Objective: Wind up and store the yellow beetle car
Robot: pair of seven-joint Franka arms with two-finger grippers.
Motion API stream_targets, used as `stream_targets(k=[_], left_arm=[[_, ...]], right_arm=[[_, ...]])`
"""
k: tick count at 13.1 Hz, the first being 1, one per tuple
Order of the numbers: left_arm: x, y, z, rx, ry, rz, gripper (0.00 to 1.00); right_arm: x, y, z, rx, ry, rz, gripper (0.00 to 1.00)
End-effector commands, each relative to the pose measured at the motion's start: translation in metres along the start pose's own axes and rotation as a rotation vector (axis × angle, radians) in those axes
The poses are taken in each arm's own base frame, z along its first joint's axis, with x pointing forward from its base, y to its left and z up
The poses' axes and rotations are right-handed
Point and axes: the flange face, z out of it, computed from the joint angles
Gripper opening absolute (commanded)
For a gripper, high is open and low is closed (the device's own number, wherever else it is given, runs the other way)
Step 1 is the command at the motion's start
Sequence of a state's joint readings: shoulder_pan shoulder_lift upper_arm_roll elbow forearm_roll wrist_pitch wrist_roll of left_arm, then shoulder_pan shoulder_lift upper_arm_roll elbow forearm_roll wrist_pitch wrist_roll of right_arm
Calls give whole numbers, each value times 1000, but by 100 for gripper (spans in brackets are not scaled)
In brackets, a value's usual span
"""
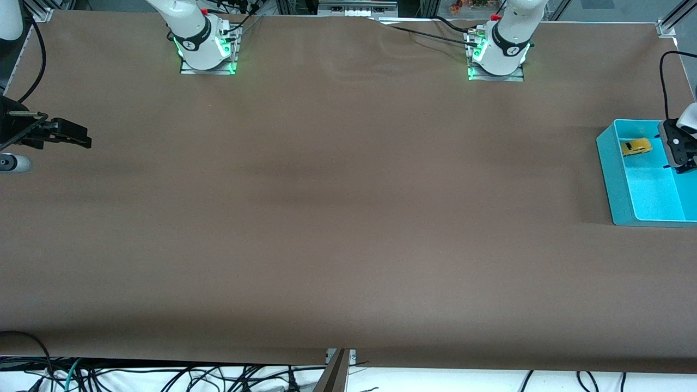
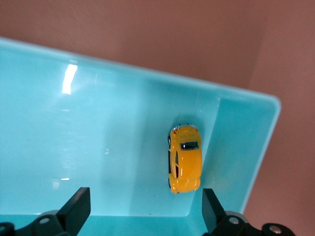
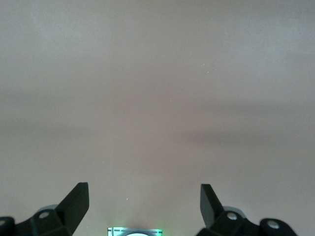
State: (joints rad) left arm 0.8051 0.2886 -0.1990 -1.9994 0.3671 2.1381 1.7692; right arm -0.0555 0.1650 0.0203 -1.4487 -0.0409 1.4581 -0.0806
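The yellow beetle car (image 1: 636, 147) (image 2: 185, 158) lies on the floor of a turquoise bin (image 1: 615, 179) (image 2: 98, 147), in the bin's corner farthest from the front camera. My left gripper (image 1: 680, 166) (image 2: 145, 206) hovers over the bin, open, with the car free between and just ahead of its fingers. My right gripper (image 1: 81, 139) (image 3: 145, 204) waits open and holds nothing above bare table at the right arm's end.
The turquoise bin stands at the edge of the left arm's end of the table. A brown mat (image 1: 337, 218) covers the table. Both arm bases (image 1: 204, 43) stand along the side farthest from the front camera. Cables (image 1: 163, 378) hang below the nearest edge.
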Motion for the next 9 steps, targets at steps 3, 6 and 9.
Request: stream_targets(k=[3,6,9], left_arm=[[98,-39,-115,-90,-24,-109,99],[162,-34,-184,-170,-19,-216,99],[223,-24,-234,-171,13,-377,99]], right_arm=[[2,4,-5,19,8,1,100],[2,4,-5,19,10,1,100],[2,5,-5,19,10,2,100]])
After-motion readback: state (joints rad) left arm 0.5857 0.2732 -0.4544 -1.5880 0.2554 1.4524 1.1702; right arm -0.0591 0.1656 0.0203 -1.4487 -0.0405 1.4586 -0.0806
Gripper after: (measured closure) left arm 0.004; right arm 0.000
